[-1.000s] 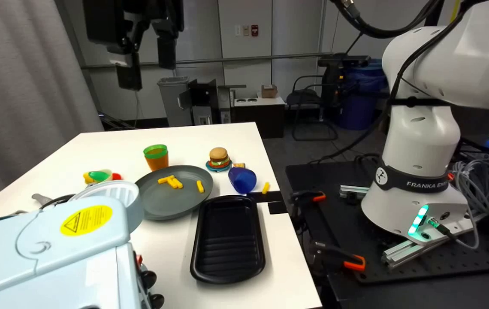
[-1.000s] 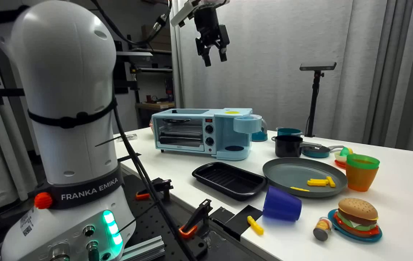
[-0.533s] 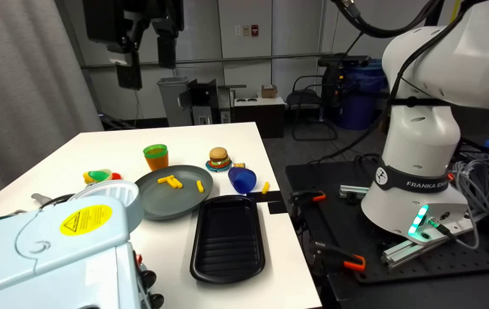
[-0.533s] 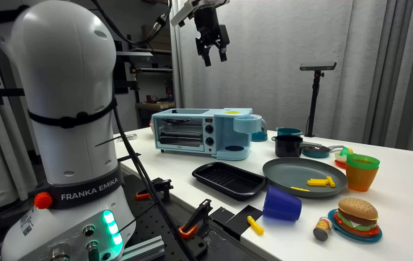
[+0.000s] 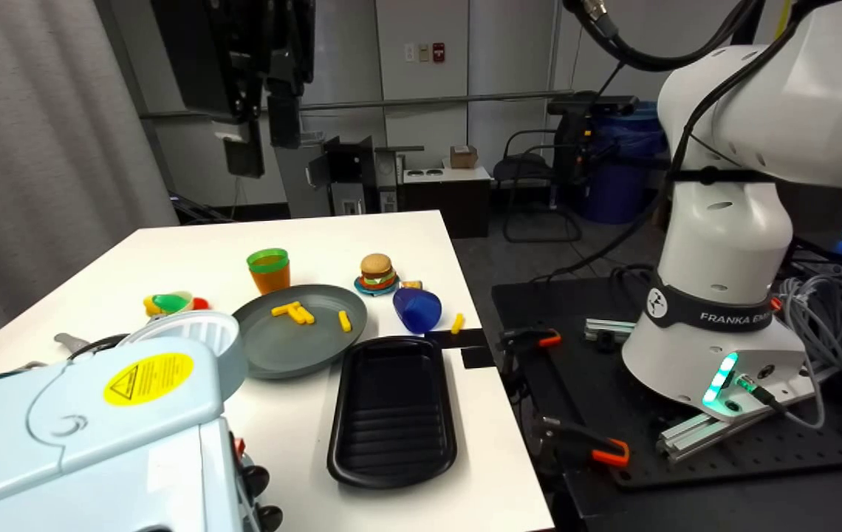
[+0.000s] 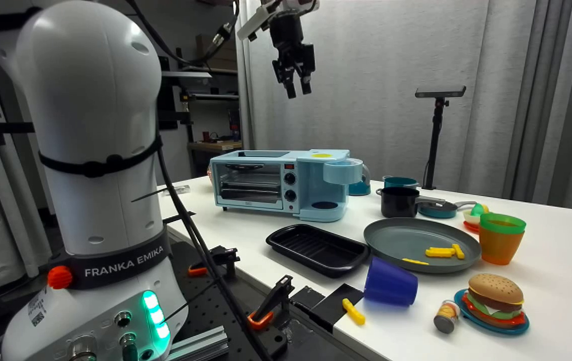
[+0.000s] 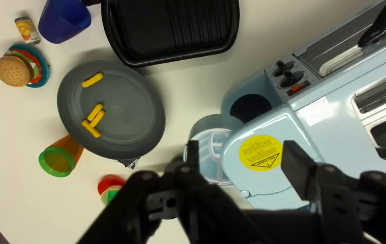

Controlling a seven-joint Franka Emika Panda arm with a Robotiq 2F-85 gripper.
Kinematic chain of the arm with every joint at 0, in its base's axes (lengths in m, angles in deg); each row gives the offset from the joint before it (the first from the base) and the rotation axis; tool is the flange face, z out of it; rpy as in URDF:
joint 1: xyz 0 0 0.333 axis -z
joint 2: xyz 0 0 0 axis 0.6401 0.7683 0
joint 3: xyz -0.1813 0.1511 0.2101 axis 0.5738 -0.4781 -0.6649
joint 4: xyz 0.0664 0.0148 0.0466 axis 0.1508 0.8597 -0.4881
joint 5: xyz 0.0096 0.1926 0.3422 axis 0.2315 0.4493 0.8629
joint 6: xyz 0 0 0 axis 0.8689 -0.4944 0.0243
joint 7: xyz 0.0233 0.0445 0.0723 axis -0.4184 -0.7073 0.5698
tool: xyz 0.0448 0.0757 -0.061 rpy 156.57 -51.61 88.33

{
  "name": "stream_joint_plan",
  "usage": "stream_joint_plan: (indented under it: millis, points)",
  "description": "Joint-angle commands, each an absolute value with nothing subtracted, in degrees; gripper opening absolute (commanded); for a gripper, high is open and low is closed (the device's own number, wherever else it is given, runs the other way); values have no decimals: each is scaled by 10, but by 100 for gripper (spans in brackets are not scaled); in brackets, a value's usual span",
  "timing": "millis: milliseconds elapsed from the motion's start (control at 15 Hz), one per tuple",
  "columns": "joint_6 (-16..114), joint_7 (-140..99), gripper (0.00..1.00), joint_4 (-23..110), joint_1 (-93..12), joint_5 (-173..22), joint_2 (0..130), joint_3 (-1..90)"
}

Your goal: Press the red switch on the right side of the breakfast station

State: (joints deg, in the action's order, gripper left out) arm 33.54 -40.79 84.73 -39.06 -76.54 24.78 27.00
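The light blue breakfast station [image 6: 311, 185] stands on the white table and shows in an exterior view [image 5: 133, 458] and in the wrist view [image 7: 335, 142]. Its small red switch [image 6: 289, 166] is on the front panel above two black knobs [image 6: 290, 185]. The switch shows in the wrist view [image 7: 298, 88] and from the front in an exterior view [image 5: 239, 447]. My gripper [image 7: 242, 149] is open and empty. It hangs high above the station in both exterior views [image 5: 266, 148] [image 6: 299, 90]. In the wrist view its fingers frame the yellow sticker [image 7: 260, 152], with the switch beyond them.
A black tray [image 6: 318, 249] and a grey plate [image 6: 396, 243] with yellow pieces lie beside the station. A blue cup [image 6: 390, 282], an orange-green cup [image 6: 502, 240], a toy burger [image 6: 495, 301] and a black pot [image 6: 397, 201] also stand on the table.
In both exterior views my gripper has come down slightly and begun to close, so its fingers show closer together. It was still between the two earlier moments. The objects on the table have not moved.
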Motion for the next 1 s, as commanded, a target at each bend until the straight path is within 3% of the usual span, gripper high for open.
stream_joint_plan:
  millis: [0, 333, 933]
  points:
    - [337, -410, 34, 843, -401, -766, 262, 280]
    - [336, -412, 0, 842, -399, -769, 286, 284]
    - [356, -414, 0, 850, -394, -810, 349, 301]
